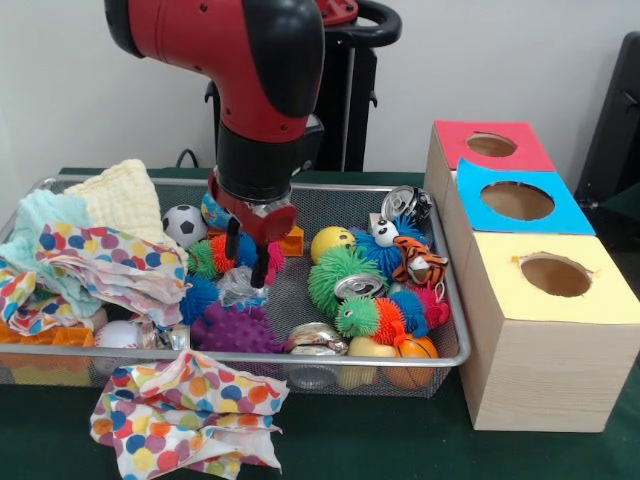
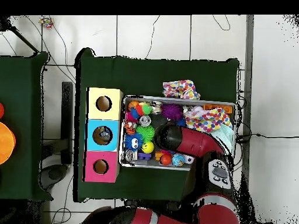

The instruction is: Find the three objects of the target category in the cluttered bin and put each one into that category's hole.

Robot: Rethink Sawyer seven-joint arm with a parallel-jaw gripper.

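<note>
The cluttered bin (image 1: pixel 300 353), a wide silver wire-mesh basket, holds balls, spiky toys, crushed cans and cloths; it also shows in the overhead view (image 2: pixel 178 98). The category's hole (image 1: pixel 517 201) is the round cut-out in the blue-topped middle box, also in the overhead view (image 2: pixel 103 135). My gripper (image 1: pixel 247 256) hangs inside the bin left of centre. It is open and empty, just above a crumpled piece of clear plastic and beside a green and pink spiky toy (image 1: pixel 205 258). In the overhead view the arm (image 2: pixel 187 143) hides the gripper.
A red-topped box (image 1: pixel 490 146) and a yellow-topped box (image 1: pixel 556 276) flank the blue one, right of the bin. Folded cloths (image 1: pixel 110 255) fill the bin's left end. A polka-dot cloth (image 1: pixel 185 410) lies on the table before the bin. A soccer ball (image 1: pixel 184 225) lies near the gripper.
</note>
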